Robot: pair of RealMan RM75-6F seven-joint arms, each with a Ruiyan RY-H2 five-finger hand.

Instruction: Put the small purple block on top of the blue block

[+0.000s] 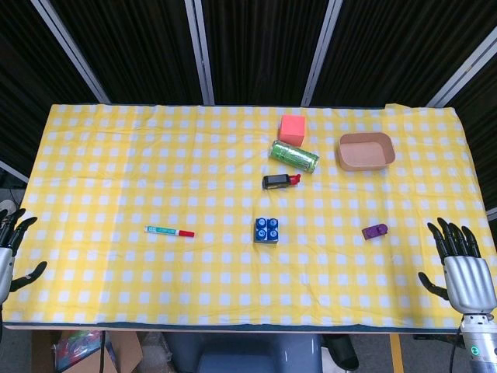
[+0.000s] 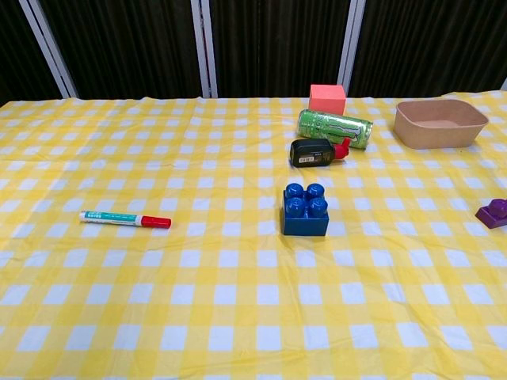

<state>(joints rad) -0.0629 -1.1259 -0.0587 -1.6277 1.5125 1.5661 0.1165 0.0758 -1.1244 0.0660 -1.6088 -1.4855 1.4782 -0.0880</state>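
A blue studded block (image 1: 266, 230) (image 2: 305, 210) sits near the middle of the yellow checked tablecloth. The small purple block (image 1: 375, 231) (image 2: 494, 212) lies well to its right, at the chest view's right edge. My right hand (image 1: 461, 268) hovers at the table's front right corner, fingers spread, holding nothing, some way right and in front of the purple block. At the front left edge my left hand (image 1: 12, 249) is partly cut off, fingers apart and empty. Neither hand shows in the chest view.
Behind the blue block lie a black bottle with a red cap (image 1: 280, 181) (image 2: 317, 151), a green can on its side (image 1: 294, 156) (image 2: 335, 127) and a pink cube (image 1: 292, 128) (image 2: 327, 98). A tan bowl (image 1: 366, 151) (image 2: 440, 123) stands back right. A marker pen (image 1: 169, 231) (image 2: 124, 218) lies left.
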